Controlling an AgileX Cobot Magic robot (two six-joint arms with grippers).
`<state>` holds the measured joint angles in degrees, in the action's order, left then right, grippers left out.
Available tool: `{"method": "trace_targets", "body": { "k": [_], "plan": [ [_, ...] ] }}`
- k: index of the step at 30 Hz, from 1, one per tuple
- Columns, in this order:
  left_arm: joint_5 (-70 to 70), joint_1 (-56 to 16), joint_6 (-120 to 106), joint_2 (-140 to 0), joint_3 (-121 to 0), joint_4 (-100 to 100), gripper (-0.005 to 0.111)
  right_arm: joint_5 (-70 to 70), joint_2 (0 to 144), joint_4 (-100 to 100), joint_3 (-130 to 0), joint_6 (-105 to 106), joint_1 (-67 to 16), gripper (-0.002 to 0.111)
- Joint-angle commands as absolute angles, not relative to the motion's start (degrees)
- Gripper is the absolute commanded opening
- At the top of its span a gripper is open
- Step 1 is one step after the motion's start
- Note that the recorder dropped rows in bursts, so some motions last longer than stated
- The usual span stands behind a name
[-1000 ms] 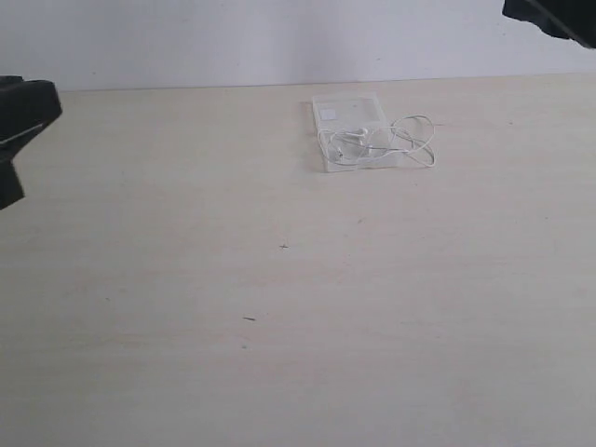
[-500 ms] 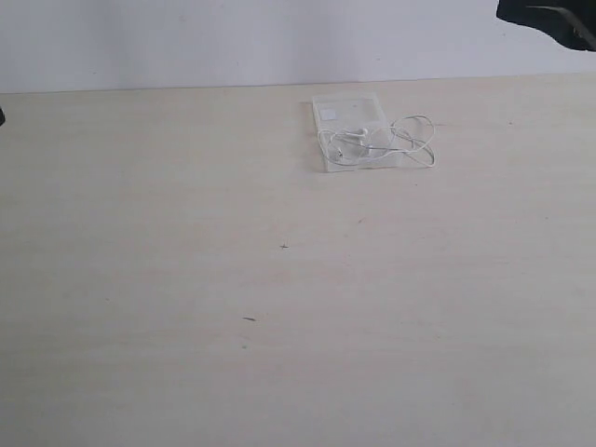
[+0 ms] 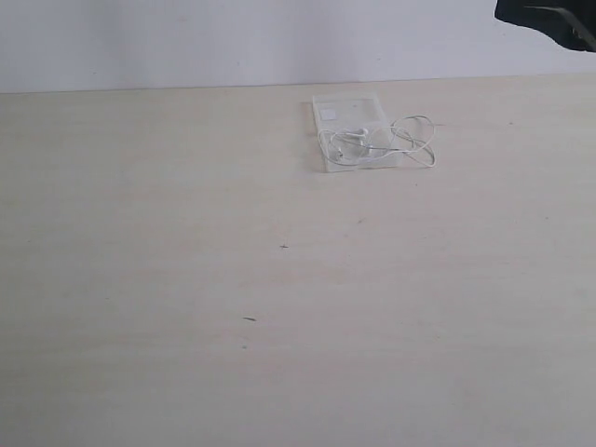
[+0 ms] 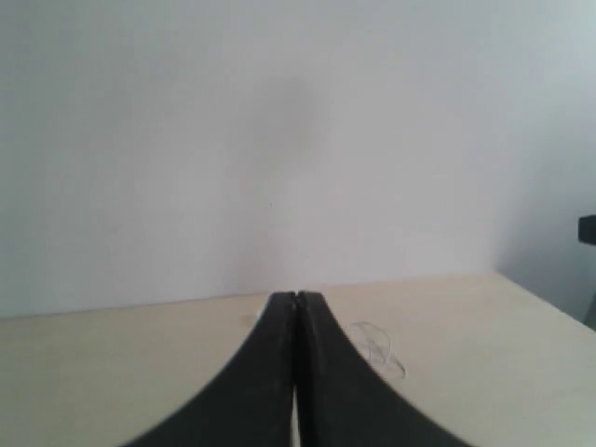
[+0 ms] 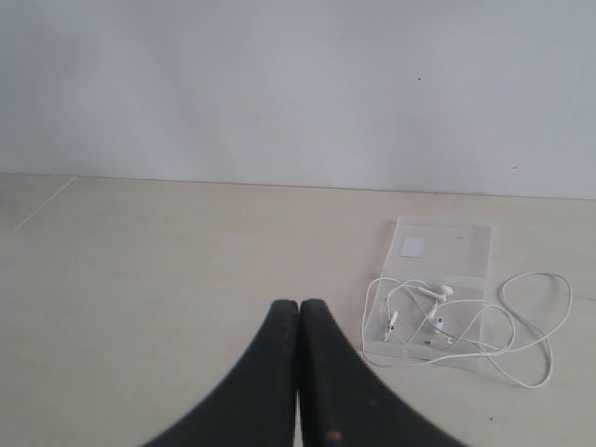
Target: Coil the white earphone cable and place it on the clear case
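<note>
White earphone cable (image 3: 377, 144): lying in loose, uneven loops, part of it resting on the clear case (image 3: 349, 110), part spilling off onto the worktop (image 3: 279, 279) on the right in the exterior view; the earbuds are sitting on the case's nearer panel; in my right wrist view the cable (image 5: 447, 321) is showing the same tangle, one wide loop trailing off the case (image 5: 447, 244).

Clear case: lying flat towards the far edge of the worktop, near the pale wall (image 3: 186, 37); a small white label (image 5: 413, 247) is showing on its farther panel.

My right gripper (image 5: 299, 304): clenched, jaws pressing together on nothing, hanging well apart from case and cable; its dark arm (image 3: 549, 19) is showing in the upper right corner of the exterior view.

My left gripper (image 4: 295, 298): clenched likewise, grasping nothing; the cable (image 4: 377, 343) is showing faintly just beyond it.
</note>
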<state>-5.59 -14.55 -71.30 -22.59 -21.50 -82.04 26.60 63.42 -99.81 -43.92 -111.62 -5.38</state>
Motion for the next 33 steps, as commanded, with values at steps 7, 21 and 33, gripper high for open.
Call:
{"method": "trace_targets", "body": {
  "k": [7,21,33],
  "plan": [
    [-9.5,-11.3,-71.7,-17.5,-20.6,-82.1,0.0,26.7,63.1,-99.9,-43.7,-111.1,-5.3,0.0],
    [-14.8,-10.7,-35.7,-10.8,-18.6,-18.8,0.0,26.8,63.2,-99.9,-43.7,-111.1,-5.3,0.0],
    [-14.9,-10.7,-37.4,-5.9,-18.6,-19.0,0.0,26.7,63.2,-99.9,-43.7,-111.1,-5.3,0.0]
  ]
}}
